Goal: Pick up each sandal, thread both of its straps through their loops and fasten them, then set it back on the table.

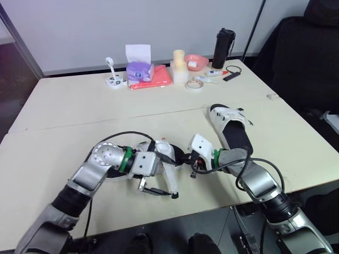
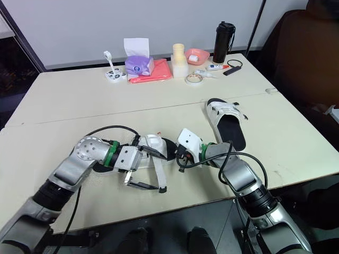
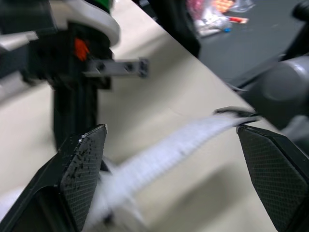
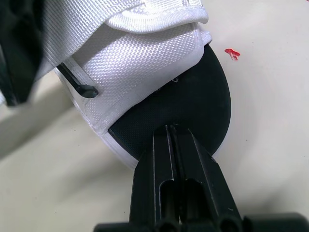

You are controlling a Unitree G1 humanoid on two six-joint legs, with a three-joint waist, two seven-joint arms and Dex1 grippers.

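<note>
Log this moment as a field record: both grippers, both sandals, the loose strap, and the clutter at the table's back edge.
left gripper: open, fingers wide apart, white strap running between them
right gripper: fingers together, tips at the near sandal's black footbed; grip itself unclear
near sandal: between the two grippers, strap unfastened
far sandal: flat on the table, apart from both grippers
back edge: purple tissue box, pink cloth, tape roll, black bottle

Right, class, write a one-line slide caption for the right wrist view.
Right gripper, fingers shut, tips at the black footbed of a white-strapped sandal on the beige table.
</note>
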